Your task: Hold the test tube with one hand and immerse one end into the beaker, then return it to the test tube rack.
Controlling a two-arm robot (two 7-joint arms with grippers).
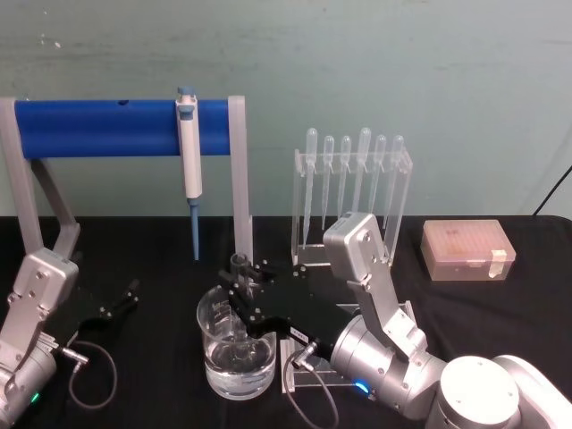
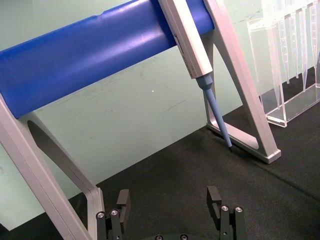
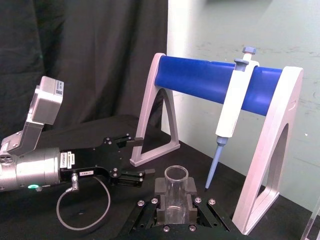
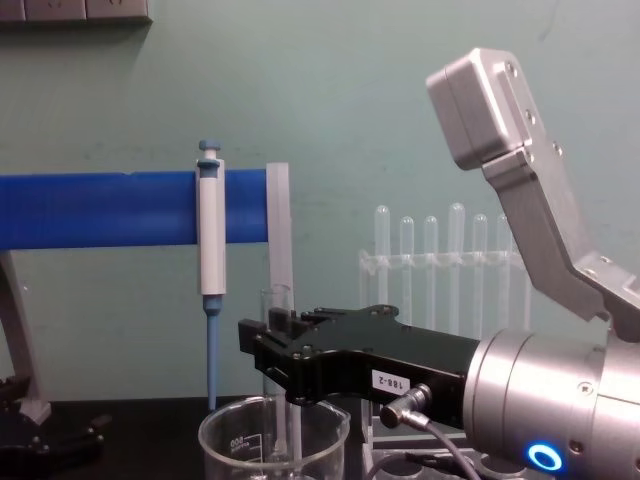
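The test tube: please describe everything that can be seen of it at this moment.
The test tube is a clear, colourless glass tube with an open round rim. It stands upright, clamped a little below its rim between the black flat jaws of the right gripper. Its lower part goes down inside the beaker, which holds some clear liquid at the bottom. Whether the tube's tip reaches that liquid cannot be told.

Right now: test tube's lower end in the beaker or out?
In. The right claw holds the test tube upright, and its lower part sits below the beaker rim. How deep: cannot tell.
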